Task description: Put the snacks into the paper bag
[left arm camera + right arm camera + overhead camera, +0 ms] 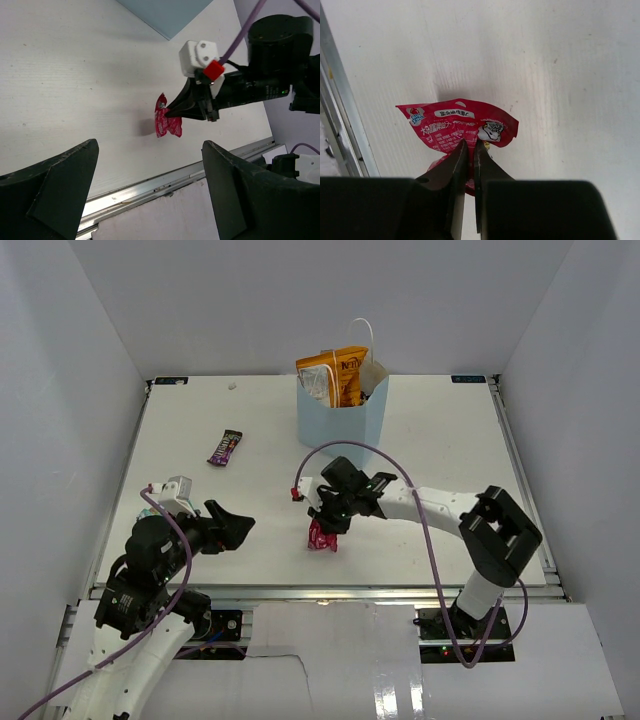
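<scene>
white tabletop (200,410) inside a plain white enclosure, and near its front edge the small pink-red packet (457,127) stands crumpled on end, pinched by its middle between the pressed-together jaws of the right gripper (469,145); whether it has left the surface yet i cannot tell, as it sits at or just above the table. well behind it, toward the back of the table, the light blue paper bag (340,425) stands upright with an orange chip bag (352,375) and a second orange-and-silver packet (316,378) poking out of its mouth, so part of the job looks done; anything deeper in the bag is hidden. off to the left, well apart from the bag, a dark purple candy bar (225,447) lies flat on the table, untouched. the left gripper (235,530) hovers by the front-left corner with its jaws spread wide and nothing between them. by my reckoning, at least three snacks remain outside: the red packet now in hand, which needs carrying back and dropping in, the candy bar after it, and a teal packet partly hidden behind the left arm.
</scene>
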`<state>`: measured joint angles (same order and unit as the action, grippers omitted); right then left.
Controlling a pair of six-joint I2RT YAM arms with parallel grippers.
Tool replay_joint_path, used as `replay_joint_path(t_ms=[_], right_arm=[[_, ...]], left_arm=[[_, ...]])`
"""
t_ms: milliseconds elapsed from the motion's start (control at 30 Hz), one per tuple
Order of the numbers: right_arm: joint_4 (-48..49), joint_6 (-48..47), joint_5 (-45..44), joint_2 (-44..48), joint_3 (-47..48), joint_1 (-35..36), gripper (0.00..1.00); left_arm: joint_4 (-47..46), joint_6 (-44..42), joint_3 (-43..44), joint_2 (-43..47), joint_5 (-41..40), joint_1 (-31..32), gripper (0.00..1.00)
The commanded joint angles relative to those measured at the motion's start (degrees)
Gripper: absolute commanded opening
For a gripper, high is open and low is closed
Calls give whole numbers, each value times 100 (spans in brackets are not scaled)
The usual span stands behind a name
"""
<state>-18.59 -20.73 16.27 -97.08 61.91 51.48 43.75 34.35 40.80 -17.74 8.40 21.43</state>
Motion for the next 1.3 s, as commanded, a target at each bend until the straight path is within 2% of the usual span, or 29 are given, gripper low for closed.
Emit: replay_joint_path(t_ms=[0, 133, 267, 400, 600, 633, 833, 967, 1167, 1267], right_arm=[[-250, -668, 542, 715, -82, -322, 8], [-593, -1187, 1367, 1418, 14, -893, 8], [-760, -1451, 1677, 2173, 181, -1578, 8], [-927, -1618, 1686, 2378, 602, -2098, 8], [-901, -1504, 1792, 1834, 2086, -2871, 8], [-901, -1469, 1792, 1554, 2584, -2950, 8], [-725, -1013, 1809, 333, 4440, -3004, 8], [-602, -959, 1661, -346, 5197, -3004, 8], [-198, -1099, 1423, -777, 5252, -2995, 8], [-128, -1372, 1353, -839, 4893, -2995, 9]], left_arm=[[-7, -69, -45, 33, 109, -34, 95], [-6, -112, -45, 60, 144, -34, 95], [-24, -77, -45, 130, 118, -34, 95], [-33, -95, -54, 34, 153, -34, 95], [-33, -77, -54, 7, 135, -34, 95], [-42, -77, -63, -2, 135, -34, 95], [-50, -104, -63, -2, 197, -34, 95], [-59, -121, -72, -2, 214, -34, 95], [-68, -130, -72, 7, 258, -34, 95], [-68, -139, -72, 25, 249, -34, 95]])
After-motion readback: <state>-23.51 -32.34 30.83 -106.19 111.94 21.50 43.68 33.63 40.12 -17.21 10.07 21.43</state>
